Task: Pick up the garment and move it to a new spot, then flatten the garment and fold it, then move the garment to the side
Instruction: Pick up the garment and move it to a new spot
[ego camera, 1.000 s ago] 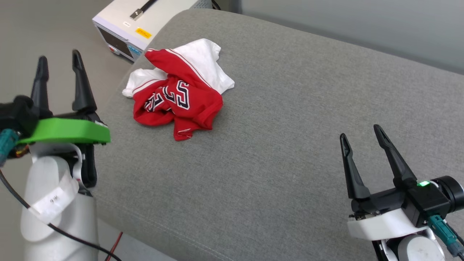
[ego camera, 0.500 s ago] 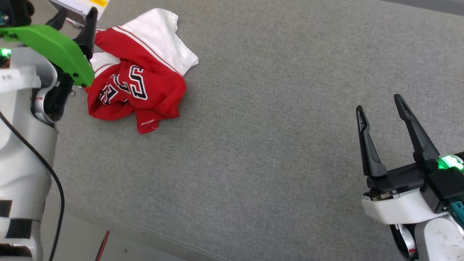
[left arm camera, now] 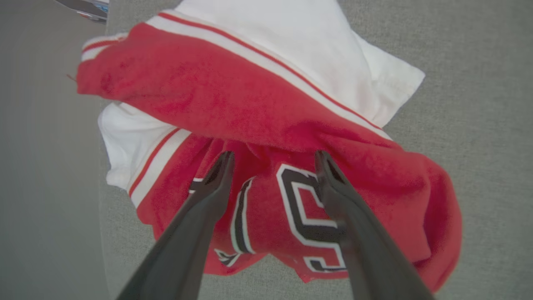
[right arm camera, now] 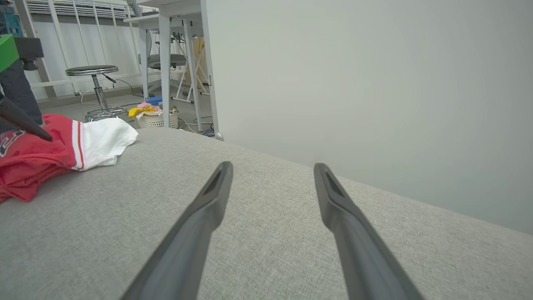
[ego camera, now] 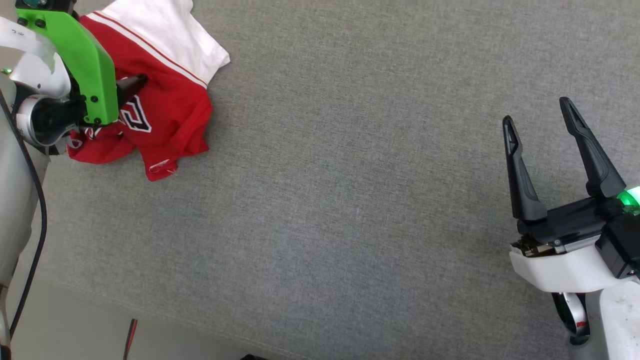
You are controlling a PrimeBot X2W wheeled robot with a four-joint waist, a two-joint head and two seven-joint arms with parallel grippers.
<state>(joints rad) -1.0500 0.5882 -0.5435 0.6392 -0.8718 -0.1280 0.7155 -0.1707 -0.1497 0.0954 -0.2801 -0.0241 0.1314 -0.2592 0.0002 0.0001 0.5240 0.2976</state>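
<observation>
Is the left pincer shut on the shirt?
No, the left pincer stands wide open over the crumpled garment, gripping nothing.

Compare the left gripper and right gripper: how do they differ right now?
The left gripper hangs over the crumpled garment, tips at its red fabric; the right gripper stands over bare grey cushion, well away from it. The left gripper wears a green bracket; the right gripper a white housing. Both are open, holding nothing.

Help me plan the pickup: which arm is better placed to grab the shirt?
Left. The left claw, open, is poised at the crumpled shirt; the right claw sits far off across the cushion.
</observation>
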